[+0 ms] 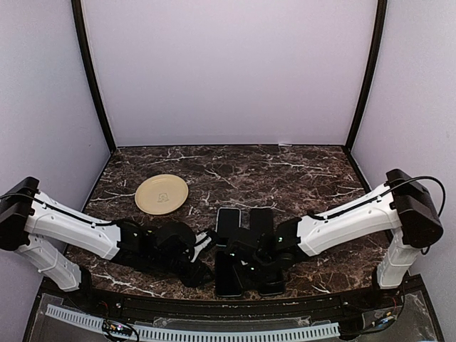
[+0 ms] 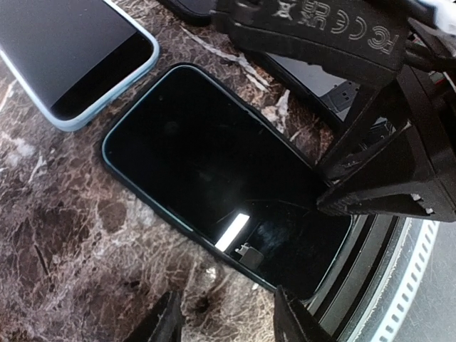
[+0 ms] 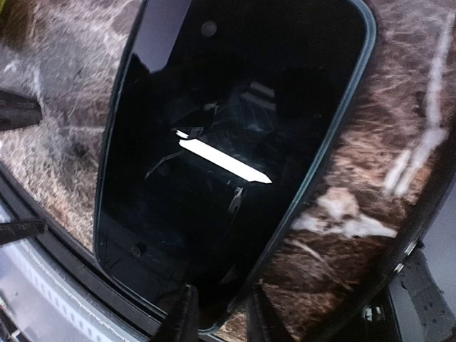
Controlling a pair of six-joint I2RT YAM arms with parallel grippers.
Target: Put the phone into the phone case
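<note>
A black phone [image 2: 206, 178] with a dark teal case rim lies flat on the marble table, its near end at the table's front edge; it also shows in the top view [image 1: 228, 274] and the right wrist view [image 3: 235, 142]. My right gripper [image 3: 222, 320] [image 1: 246, 265] has its jaws close together, straddling the rim at the phone's near corner, one finger over the screen and one outside. My left gripper [image 2: 229, 322] [image 1: 205, 274] is open and empty, low over the bare marble beside the phone's long left edge.
A phone in a light blue case [image 2: 71, 57] [image 1: 228, 221] lies just beyond. A dark phone or case [image 1: 261, 219] lies to its right, and another dark slab [image 2: 313, 82] under my right gripper. A cream plate [image 1: 162, 194] sits at the back left. The table's black front rim [image 2: 370, 271] is close.
</note>
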